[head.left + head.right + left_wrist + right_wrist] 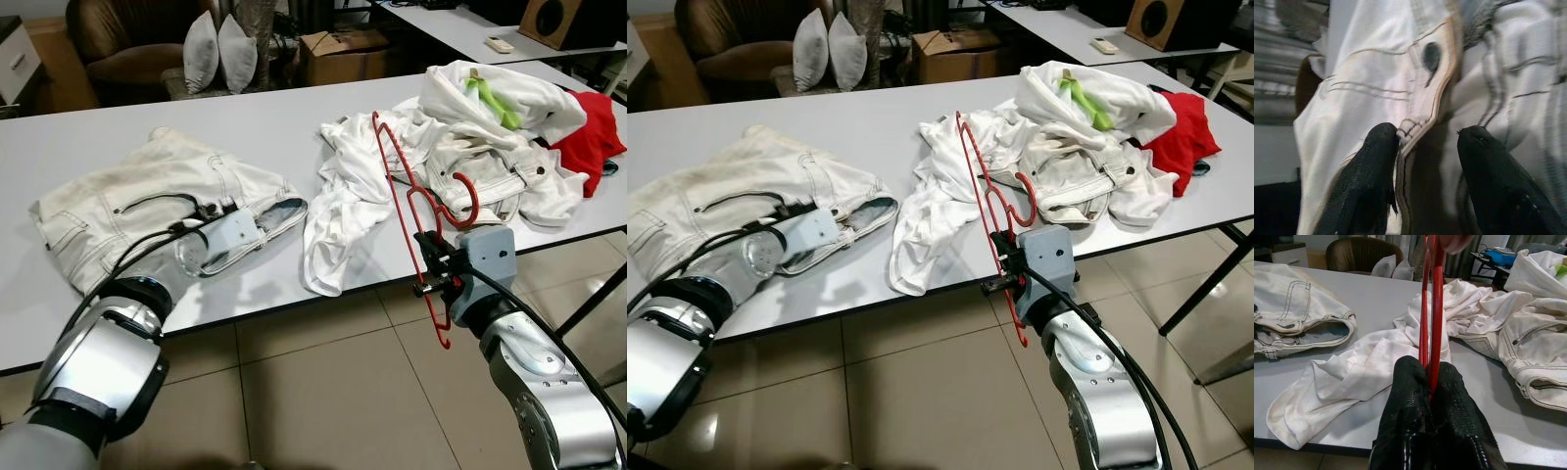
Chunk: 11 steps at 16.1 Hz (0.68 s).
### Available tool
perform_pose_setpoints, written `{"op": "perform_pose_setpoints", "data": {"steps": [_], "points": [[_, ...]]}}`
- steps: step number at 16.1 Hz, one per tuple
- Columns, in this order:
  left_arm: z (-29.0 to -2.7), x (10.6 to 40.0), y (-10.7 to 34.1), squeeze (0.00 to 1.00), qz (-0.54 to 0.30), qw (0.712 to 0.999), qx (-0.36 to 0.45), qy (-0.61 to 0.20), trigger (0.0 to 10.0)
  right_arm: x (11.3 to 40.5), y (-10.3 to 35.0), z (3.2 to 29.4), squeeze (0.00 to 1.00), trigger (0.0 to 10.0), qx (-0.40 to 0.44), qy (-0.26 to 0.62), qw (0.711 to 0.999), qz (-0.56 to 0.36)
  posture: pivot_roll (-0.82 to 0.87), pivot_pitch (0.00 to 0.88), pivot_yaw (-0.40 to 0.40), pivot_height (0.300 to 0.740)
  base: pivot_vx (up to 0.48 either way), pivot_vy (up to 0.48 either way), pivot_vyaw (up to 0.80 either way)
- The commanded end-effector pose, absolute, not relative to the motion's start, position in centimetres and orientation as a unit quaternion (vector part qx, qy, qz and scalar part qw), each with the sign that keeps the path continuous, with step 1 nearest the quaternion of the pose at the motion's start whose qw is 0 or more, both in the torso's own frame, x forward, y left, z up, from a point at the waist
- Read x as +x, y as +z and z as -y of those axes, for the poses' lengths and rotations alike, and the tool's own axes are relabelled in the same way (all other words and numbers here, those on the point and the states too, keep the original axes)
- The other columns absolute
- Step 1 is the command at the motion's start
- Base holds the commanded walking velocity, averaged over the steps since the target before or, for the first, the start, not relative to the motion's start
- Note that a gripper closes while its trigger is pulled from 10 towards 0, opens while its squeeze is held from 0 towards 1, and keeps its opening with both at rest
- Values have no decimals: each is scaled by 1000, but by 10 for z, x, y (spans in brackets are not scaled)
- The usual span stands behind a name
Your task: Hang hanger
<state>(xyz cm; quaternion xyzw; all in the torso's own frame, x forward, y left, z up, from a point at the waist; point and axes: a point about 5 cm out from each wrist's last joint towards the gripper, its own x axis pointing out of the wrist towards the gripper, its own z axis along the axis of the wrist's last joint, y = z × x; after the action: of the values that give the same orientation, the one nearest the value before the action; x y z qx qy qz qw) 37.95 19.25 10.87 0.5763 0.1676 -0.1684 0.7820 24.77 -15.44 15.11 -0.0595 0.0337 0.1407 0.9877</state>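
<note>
Across the long white table (294, 127) lie off-white denim jeans (147, 211) and a heap of white clothes (470, 147). My right gripper (431, 264) is clenched on the thin red wire hanger (416, 211), held upright at the table's near edge. My left gripper (1427, 142), fingers parted, straddles the jeans' waistband. I judge I'm at the gathering step; next that gripper must pinch the waistband so the hanger can go in.

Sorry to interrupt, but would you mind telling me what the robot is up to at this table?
The right end effector is shut on a red hanger, holding it upright at the table's front edge, beside a heap of white clothes. The left end effector is at the waistband of the white jeans lying flat on the table, fingers open with the waistband edge between them. Nothing is on the hanger yet.
</note>
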Motion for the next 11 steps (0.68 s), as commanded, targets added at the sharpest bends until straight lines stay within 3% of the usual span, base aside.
{"op": "perform_pose_setpoints", "data": {"steps": [1,2,3,4,5,11], "points": [[-188,377,102,0,-184,772,578,-190,10000,249,153,155,0,10000,-62,138,988,-30,-219,0,38,740,0,0,0],[-187,377,102,0,-185,775,576,-183,10000,249,154,154,0,10000,-62,138,988,-29,-221,0,39,740,0,0,0],[-188,379,106,0,-178,782,574,-165,4627,249,154,154,0,10000,-62,138,988,-28,-223,0,41,740,0,0,0],[-190,380,108,0,-175,783,576,-156,471,249,154,154,0,10000,-62,138,988,-28,-225,0,42,740,0,0,0],[-192,381,109,0,-174,784,577,-148,0,249,154,154,0,10000,-63,138,988,-28,-225,0,43,740,0,0,0],[-205,384,118,0,-176,795,572,-100,0,247,153,155,0,10000,-63,137,988,-29,-231,0,49,740,0,0,0]]}}
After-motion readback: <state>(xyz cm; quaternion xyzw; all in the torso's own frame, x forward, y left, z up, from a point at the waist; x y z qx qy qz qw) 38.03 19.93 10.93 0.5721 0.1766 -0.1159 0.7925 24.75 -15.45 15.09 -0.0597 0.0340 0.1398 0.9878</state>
